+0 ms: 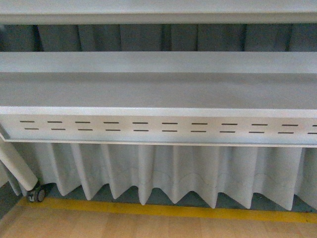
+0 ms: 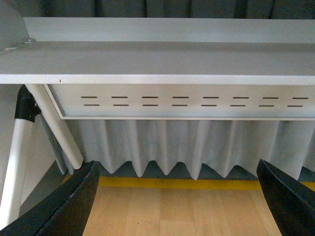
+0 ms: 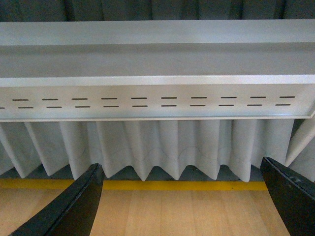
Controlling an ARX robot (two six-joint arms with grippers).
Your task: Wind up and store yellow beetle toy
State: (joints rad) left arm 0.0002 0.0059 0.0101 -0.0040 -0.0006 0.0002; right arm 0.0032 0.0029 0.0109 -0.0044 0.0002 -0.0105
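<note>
The yellow beetle toy is out of view in every frame. In the left wrist view my left gripper (image 2: 177,206) is open, its two black fingers (image 2: 64,206) spread wide over wooden floor with nothing between them. The right wrist view shows my right gripper (image 3: 179,206) open the same way, black fingers (image 3: 74,209) far apart and empty. Both wrist cameras face a white table (image 2: 157,61) from low down. Neither arm appears in the front view.
A white table with a slotted front panel (image 1: 158,128) and a pleated white skirt (image 1: 163,171) fills the front view. A yellow floor strip (image 1: 163,210) runs below it on wooden flooring. A slanted leg with a caster (image 1: 37,194) stands at the left.
</note>
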